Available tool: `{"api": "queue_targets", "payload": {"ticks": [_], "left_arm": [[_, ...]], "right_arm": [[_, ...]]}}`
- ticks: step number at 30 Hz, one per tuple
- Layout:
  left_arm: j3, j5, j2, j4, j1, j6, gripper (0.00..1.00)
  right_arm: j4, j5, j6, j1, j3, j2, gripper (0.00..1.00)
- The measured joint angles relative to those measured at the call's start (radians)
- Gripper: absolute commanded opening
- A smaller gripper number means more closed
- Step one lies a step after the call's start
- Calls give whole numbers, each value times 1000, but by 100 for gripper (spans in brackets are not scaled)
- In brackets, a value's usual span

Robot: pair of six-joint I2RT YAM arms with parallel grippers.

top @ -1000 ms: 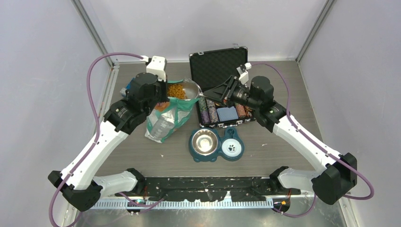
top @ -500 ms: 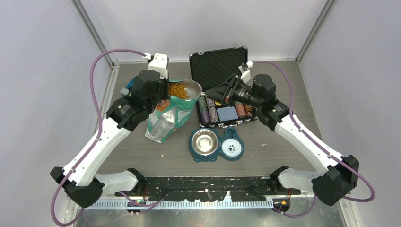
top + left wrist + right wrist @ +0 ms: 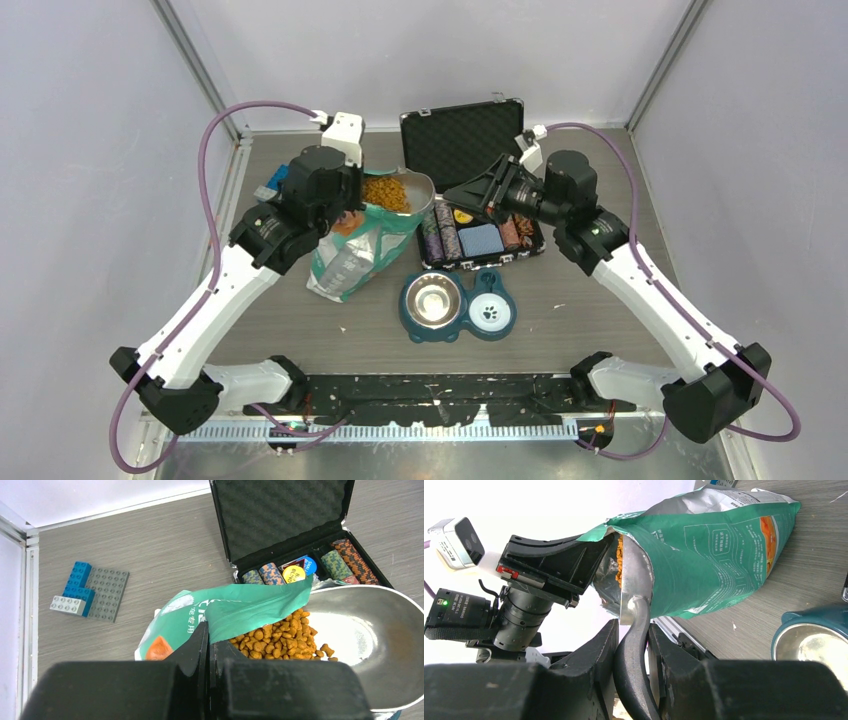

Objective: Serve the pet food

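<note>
While the left gripper (image 3: pixel 208 639) pinches the top edge of the green bag (image 3: pixel 250 605), the pet food (image 3: pixel 276 640) lies just to the right of it, piled in the metal scoop (image 3: pixel 380 630), and the right gripper (image 3: pixel 631 630) squeezes the scoop's handle, bowl poking into the bag.

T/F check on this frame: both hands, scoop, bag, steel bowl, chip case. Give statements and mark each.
1. The right hand grips the scoop by its handle. True.
2. The scoop is empty. False: pet food lies in it, at the mouth of the bag.
3. The left hand pinches the bag's top edge. True.
4. The steel bowl holds pet food. False: it is empty.
5. The chip case is closed. False: its lid stands open.
</note>
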Motion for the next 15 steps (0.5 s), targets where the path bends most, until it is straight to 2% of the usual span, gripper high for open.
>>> {"api": "queue_targets", "payload": {"ticks": [7,15], "left_arm": [[-4,25,-2,5,-1,19,0],[-64,122,-44,51,2,67,0]], "right_arm": [[-72,-9,-29,-12,45,0,5],[-176,-10,-58,-23,106,3,5]]}}
